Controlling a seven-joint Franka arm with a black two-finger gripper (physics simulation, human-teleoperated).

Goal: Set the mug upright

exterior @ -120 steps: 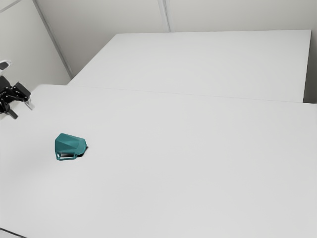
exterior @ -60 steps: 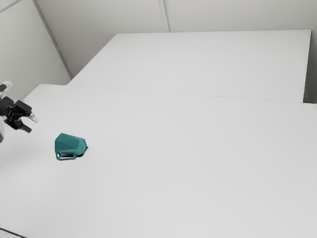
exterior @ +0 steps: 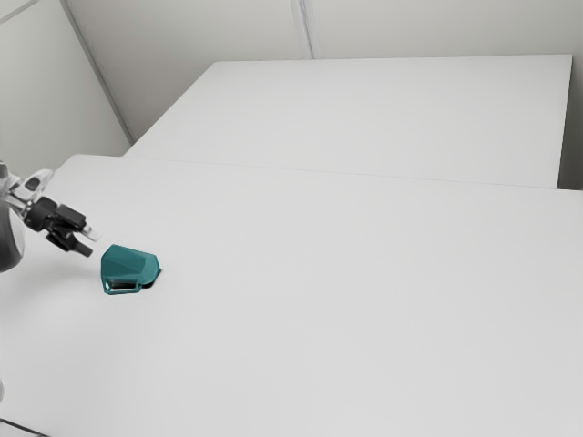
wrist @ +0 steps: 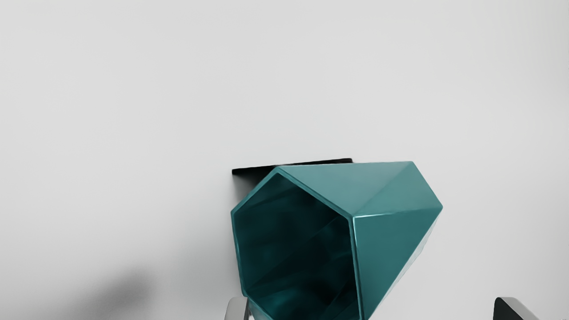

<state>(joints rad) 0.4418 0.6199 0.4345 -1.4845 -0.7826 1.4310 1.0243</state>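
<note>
Black jaws [exterior: 91, 243] are poised wide apart toward the exterior view's left. Just beside them the teal mug [exterior: 129, 264] is laid on its side on the desk [exterior: 364, 300], nearer the desk corner at that view's upper left than the far edge's other end, its mouth turned toward the jaws. One fingertip [wrist: 236, 310] is seen close by the rim [wrist: 316, 192]; if the rim or handle [exterior: 123, 290] is struck, the mug may be rolled away, and its faceted wall may slip if gripped unevenly.
</note>
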